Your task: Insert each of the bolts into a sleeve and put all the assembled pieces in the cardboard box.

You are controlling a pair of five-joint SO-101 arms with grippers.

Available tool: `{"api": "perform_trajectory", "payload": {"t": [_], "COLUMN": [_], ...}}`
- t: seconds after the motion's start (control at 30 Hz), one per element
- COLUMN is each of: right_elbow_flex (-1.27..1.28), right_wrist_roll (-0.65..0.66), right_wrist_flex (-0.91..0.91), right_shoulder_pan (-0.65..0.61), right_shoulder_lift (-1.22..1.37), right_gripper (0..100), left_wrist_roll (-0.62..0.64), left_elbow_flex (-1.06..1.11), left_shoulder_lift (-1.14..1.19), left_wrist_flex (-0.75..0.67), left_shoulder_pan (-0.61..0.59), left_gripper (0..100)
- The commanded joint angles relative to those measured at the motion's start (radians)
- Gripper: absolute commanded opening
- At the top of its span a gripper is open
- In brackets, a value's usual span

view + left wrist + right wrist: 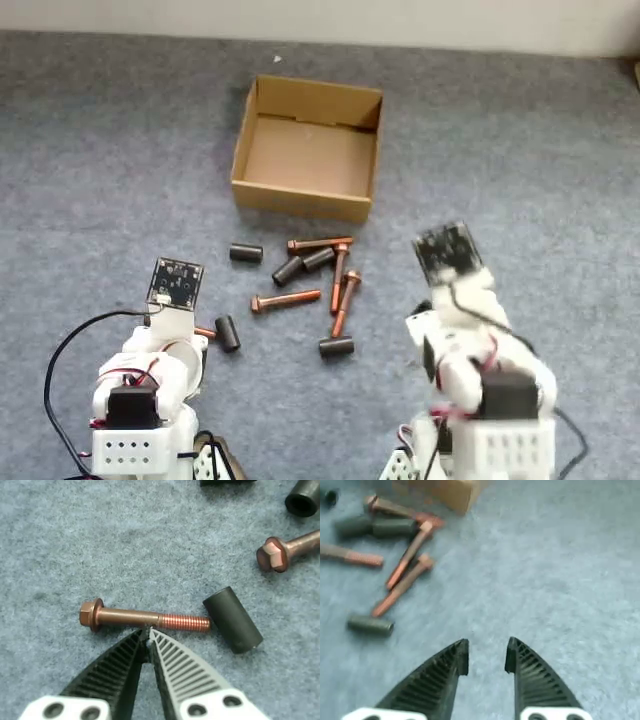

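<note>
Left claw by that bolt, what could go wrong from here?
The left claw is shut, tips right beside the bolt; it could roll the bolt away instead of gripping it. The sleeve lies at an angle by the threaded end, so a nudge may knock it off. Ahead of the open right claw, two bolts lie close together; it might catch both.

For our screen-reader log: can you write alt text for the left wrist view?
The left claw, shut, points at the shank of a copper bolt lying on grey carpet, its threaded end beside a black sleeve. A second bolt and another sleeve lie farther off.
</note>
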Motion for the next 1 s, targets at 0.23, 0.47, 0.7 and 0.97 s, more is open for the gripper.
{"api": "perform_trajectory", "payload": {"t": [0.23, 0.47, 0.7, 0.97], "right_elbow_flex": [-0.102, -0.05, -0.004, 0.015], "right_wrist_roll": [0.195, 0.169, 0.173, 0.173], "right_wrist_flex": [0.084, 0.004, -0.122, -0.266], "right_shoulder_pan": [-0.397, -0.581, -0.661, -0.664], "right_shoulder_lift": [0.372, 0.441, 0.529, 0.671], "right_gripper": [14.0, 19.7, 19.7, 19.5], "left_wrist_roll": [-0.006, -0.008, -0.008, -0.008], "left_elbow_flex": [0.012, 0.018, 0.019, 0.019], "left_shoulder_lift": [-0.008, -0.008, -0.008, -0.008], "left_wrist_flex": [0.003, 0.002, 0.002, 0.002], "left_shoulder_pan": [-0.015, -0.016, -0.016, -0.016], "left_gripper": [1, 1, 1, 1]}}
